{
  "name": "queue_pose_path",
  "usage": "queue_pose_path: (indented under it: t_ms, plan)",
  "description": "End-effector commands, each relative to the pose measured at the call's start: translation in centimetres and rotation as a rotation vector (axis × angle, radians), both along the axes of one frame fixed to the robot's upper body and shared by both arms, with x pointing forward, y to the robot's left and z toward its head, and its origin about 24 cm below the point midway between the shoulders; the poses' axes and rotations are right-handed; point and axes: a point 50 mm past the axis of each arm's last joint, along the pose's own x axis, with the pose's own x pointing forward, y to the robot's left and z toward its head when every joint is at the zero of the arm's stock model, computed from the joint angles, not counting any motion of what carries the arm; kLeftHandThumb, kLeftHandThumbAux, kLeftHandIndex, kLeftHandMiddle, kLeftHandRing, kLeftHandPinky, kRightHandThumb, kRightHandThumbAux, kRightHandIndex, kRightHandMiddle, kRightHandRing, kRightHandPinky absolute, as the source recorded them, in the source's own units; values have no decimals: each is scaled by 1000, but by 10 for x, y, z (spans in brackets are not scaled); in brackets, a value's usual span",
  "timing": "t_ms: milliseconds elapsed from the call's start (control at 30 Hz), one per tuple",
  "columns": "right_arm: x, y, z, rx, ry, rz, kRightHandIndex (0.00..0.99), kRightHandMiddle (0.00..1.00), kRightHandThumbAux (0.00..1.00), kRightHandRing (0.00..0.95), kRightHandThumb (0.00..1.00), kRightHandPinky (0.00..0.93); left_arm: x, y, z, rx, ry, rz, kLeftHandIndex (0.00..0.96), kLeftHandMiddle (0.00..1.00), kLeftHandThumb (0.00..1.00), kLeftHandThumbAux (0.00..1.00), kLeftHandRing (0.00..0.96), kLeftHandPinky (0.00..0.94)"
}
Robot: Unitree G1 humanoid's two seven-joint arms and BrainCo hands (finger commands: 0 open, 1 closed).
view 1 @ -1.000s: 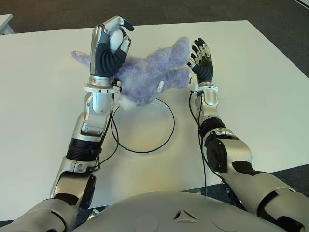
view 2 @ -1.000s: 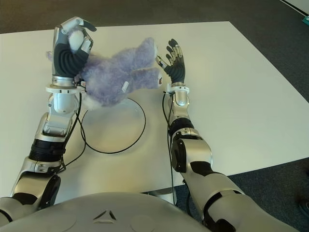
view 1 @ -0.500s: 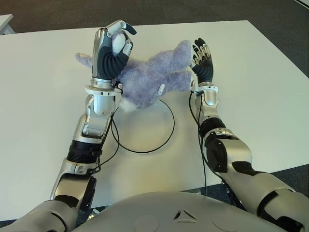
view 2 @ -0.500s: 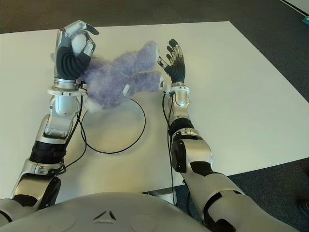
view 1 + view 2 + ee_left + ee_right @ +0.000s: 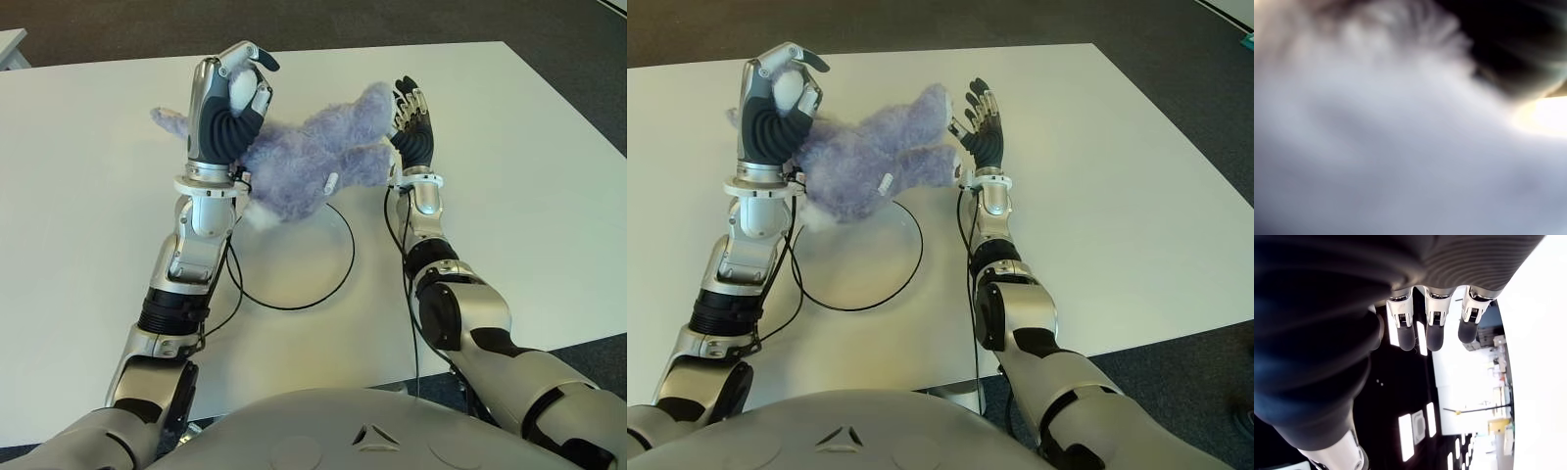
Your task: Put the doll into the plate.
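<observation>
A fluffy lavender doll (image 5: 312, 162) hangs tilted above the far rim of the plate (image 5: 343, 257), a white disc with a thin black edge on the white table. My left hand (image 5: 227, 100) is shut on the doll's left end, fingers curled over a pale fuzzy part. Fur fills the left wrist view (image 5: 1400, 147). My right hand (image 5: 409, 122) stands upright with straight fingers at the doll's right end, palm against or very near the fur. The right wrist view shows its fingers (image 5: 1432, 328) extended and holding nothing.
The white table (image 5: 519, 147) stretches wide to the right and left of the arms. Black cables (image 5: 231, 284) run along both forearms and loop over the plate's near left side. Dark floor lies beyond the table's far edge.
The left hand has carried the doll slightly right and lower, toward the plate. The right hand has stayed almost still beside it.
</observation>
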Motion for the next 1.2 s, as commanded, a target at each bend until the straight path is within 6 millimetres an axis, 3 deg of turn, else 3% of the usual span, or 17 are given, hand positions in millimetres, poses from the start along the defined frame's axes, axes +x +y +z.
queue_pose_path:
  t_ms: [33,1200]
  plan:
    - [-15,-1,-33,19,105,-11,85,101,838,82,224,75,-3,-3,-3,19,11,6,444,851,733,695,860,863]
    - [-15,-2,-32,18,98,-16,85,101,839,84,220,73,-10,-8,-6,-38,24,-9,444,838,731,694,847,849]
